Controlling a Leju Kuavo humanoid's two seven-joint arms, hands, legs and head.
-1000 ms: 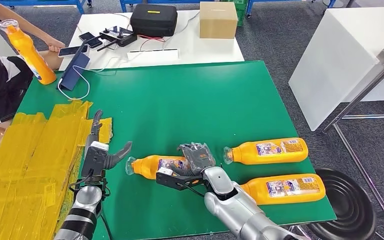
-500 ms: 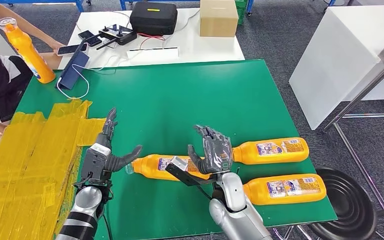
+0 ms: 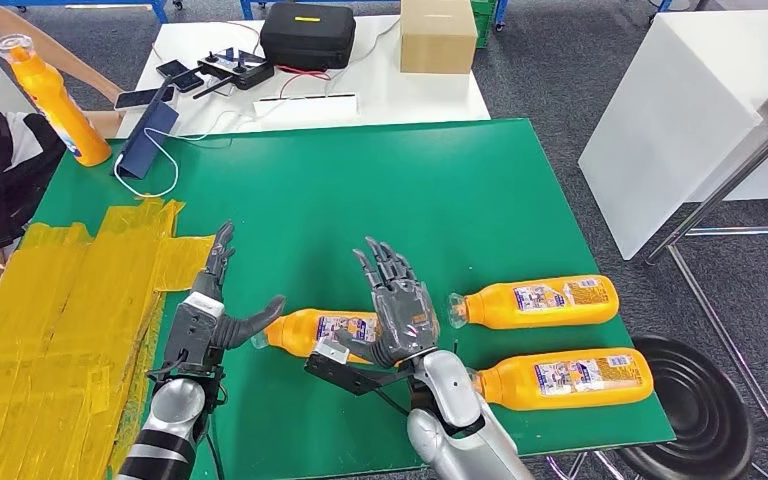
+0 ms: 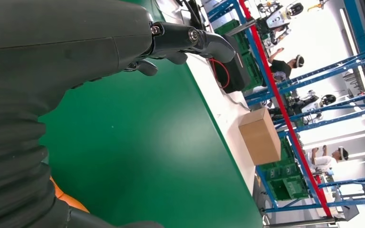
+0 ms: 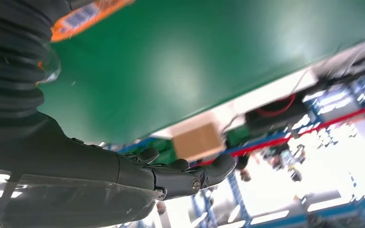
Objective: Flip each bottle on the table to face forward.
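Observation:
Three orange bottles lie on their sides on the green table [image 3: 360,190]. One bottle [image 3: 325,329] lies between my hands, its cap toward my left hand. My left hand [image 3: 210,310] stands open, fingers up, its thumb close to that cap. My right hand [image 3: 397,303] is raised above the same bottle's body, fingers spread, holding nothing. A second bottle [image 3: 535,301] lies to the right, and a third [image 3: 560,376] sits near the front edge. In the right wrist view a bottle [image 5: 83,16] shows behind my open hand [image 5: 171,175]. My left hand [image 4: 171,40] hovers over bare green surface.
Yellow tape [image 3: 60,310] covers the table's left side. Beside a person at the far left another orange bottle [image 3: 55,100] stands upright. A blue device with a white cable [image 3: 145,140] lies at the back left. Behind stands a white table with a black case [image 3: 305,35] and a cardboard box [image 3: 437,37].
My right hand has let go of the middle bottle and lifted, fingers spreading. The left hand moved right toward the bottle's cap. The bottle stayed lying on the table.

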